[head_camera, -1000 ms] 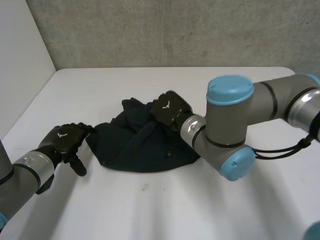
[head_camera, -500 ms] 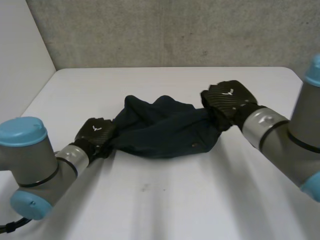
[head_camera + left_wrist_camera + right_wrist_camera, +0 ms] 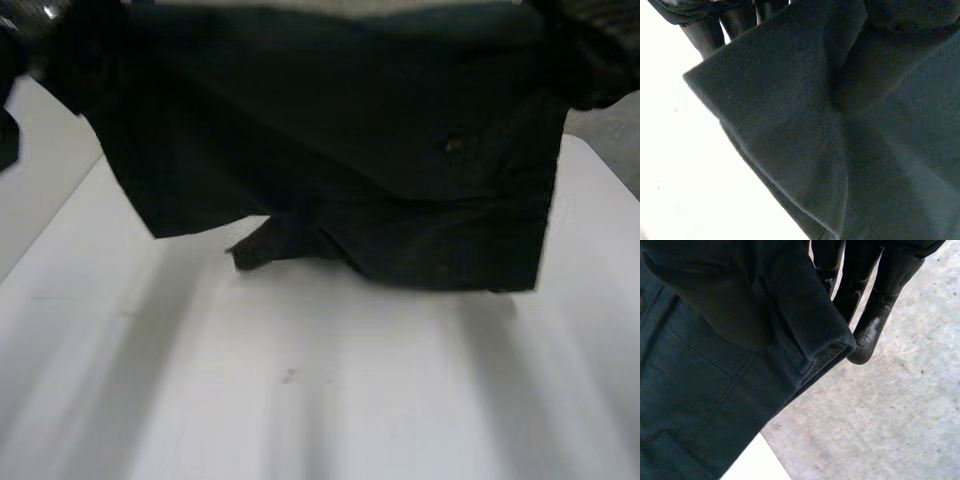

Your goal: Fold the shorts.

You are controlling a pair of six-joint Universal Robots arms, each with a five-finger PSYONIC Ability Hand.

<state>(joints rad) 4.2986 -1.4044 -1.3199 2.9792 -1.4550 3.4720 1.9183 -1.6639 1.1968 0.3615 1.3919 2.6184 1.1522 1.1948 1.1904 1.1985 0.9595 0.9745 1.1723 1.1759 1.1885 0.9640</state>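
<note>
The dark navy cloth shorts [image 3: 340,150] hang spread above the white desk [image 3: 320,400], the left hand [image 3: 697,35] and right hand [image 3: 875,315] each with fingers clamped on a top corner, so I would lower them evenly and taut.

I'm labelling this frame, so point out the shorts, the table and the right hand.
shorts [image 3: 400,150], head view, middle of the hanging cloth.
table [image 3: 330,400], head view, bare top below the shorts.
right hand [image 3: 875,325], right wrist view, a finger beside the shorts' corner.
</note>
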